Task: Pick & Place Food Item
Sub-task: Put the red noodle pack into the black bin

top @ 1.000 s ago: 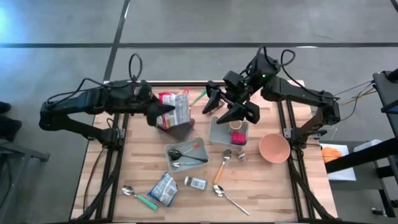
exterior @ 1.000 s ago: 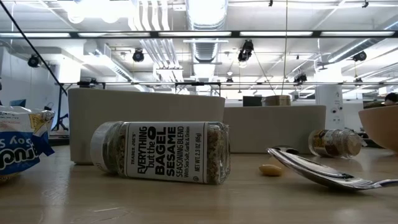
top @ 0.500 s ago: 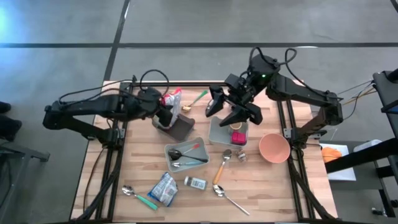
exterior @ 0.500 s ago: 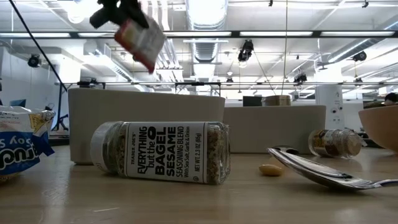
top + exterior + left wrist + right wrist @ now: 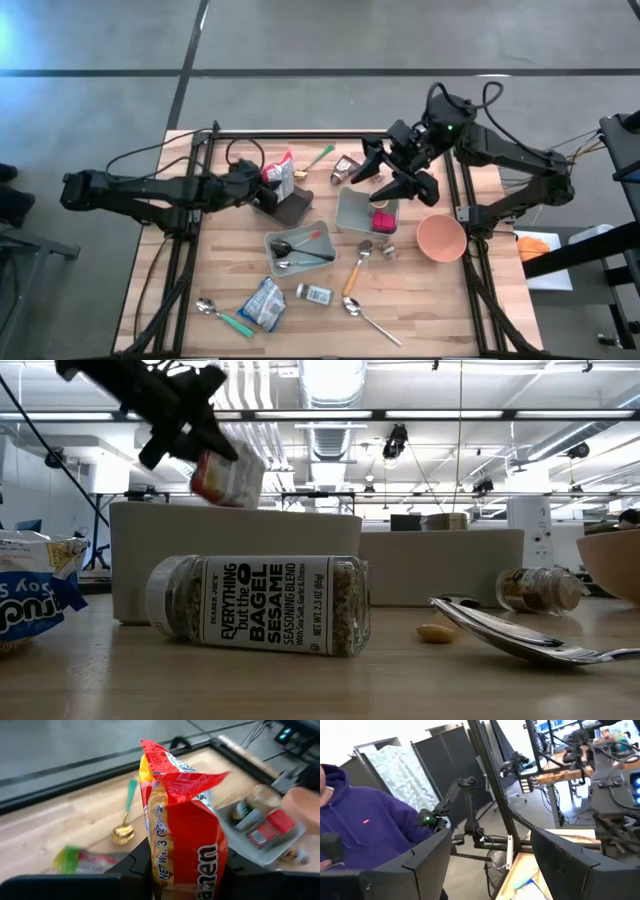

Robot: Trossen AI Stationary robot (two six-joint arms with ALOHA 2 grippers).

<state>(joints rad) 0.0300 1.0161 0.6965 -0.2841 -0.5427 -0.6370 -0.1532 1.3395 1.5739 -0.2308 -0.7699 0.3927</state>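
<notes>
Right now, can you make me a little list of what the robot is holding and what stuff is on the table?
left end effector: shut on the red snack packet, held above the table
right end effector: open, empty, over the square tray
dark bin: beside the held packet
square tray: small food items inside
long tray: holds a dark spoon
seasoning jar: Everything But The Bagel, lying on its side
pink bowl: near the table's right edge
gold spoon with green handle: flat on the wood

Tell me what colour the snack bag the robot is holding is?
Mostly red with yellow, seen best in the left wrist view: snack bag.
</notes>
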